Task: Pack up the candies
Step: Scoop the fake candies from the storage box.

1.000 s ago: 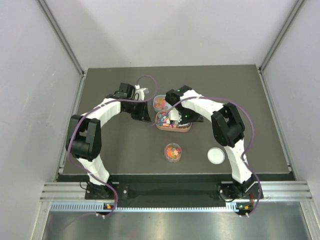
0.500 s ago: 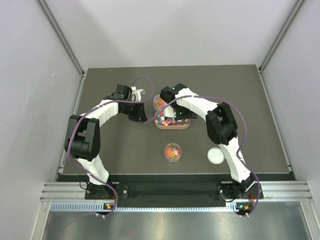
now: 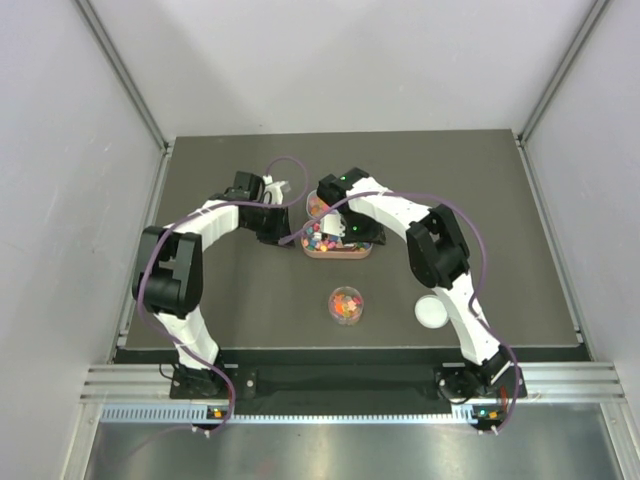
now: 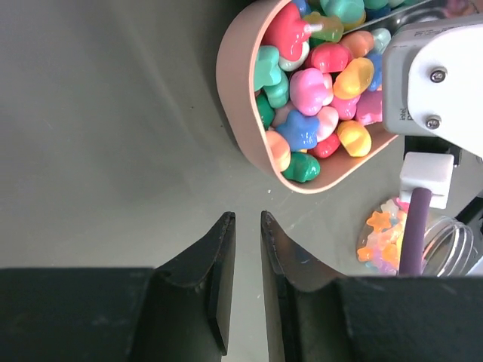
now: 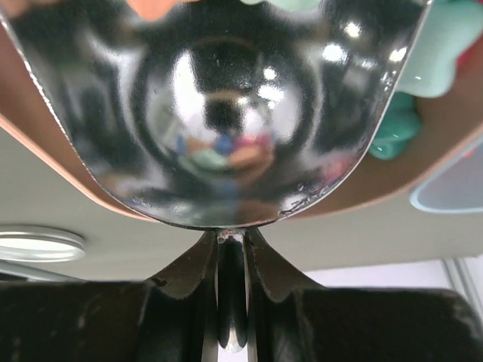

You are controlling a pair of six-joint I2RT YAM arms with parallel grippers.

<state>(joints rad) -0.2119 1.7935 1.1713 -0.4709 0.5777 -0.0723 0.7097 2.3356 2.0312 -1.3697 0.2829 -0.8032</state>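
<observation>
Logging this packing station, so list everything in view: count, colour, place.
table: one, dark grey, under everything.
tray: one, pink, mid-table, holding candies.
candies: many, mixed colours, in tray and both jars.
near jar: one, clear, in front of tray.
far jar: one, clear, behind tray.
lid: one, white, right of near jar.
spoon: one, shiny metal, over tray.
left gripper: one, black, slightly open, empty, by tray's end.
right gripper: one, black, shut on spoon.
</observation>
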